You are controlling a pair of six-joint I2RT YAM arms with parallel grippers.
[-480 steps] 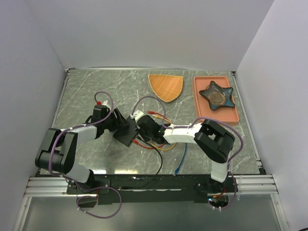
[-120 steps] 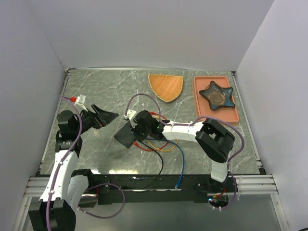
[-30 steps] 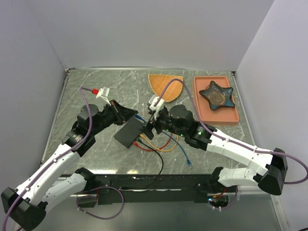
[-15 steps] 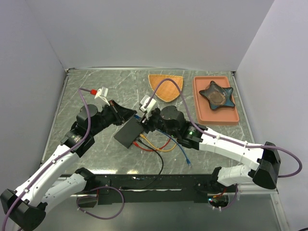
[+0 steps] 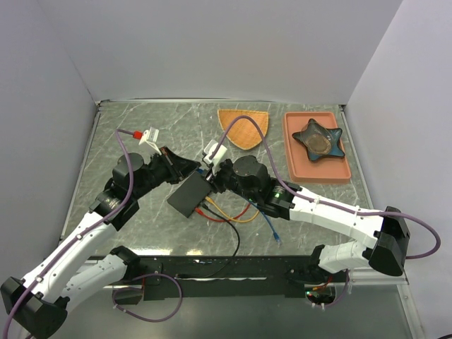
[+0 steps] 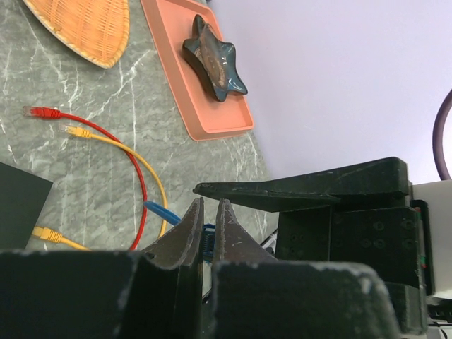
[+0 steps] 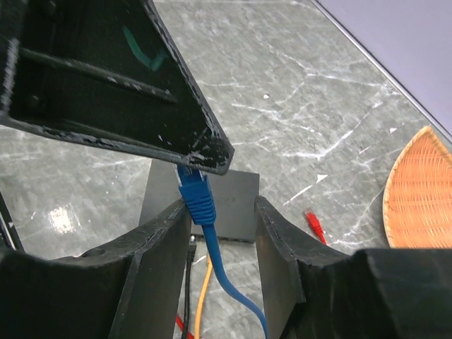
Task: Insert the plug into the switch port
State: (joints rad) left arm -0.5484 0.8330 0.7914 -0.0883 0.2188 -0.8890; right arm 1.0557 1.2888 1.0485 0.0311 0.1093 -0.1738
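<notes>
Marble table (image 5: 127,120) — plug (image 7: 193,186) in left tool (image 6: 210,206)

Flat matte-black switch box (image 5: 189,196), lying skewed just left of the desk's middle; switch port not discernible. Blue-booted plug (image 7: 192,185), pinched aloft by the box's far corner, cable trailing toward the near edge.

The left fingers (image 7: 106,78) are scuffed matt black plastic. At their tip the plug (image 7: 197,199) is ribbed blue plastic. The surface (image 7: 318,92) is glossy marbled stone.
</notes>
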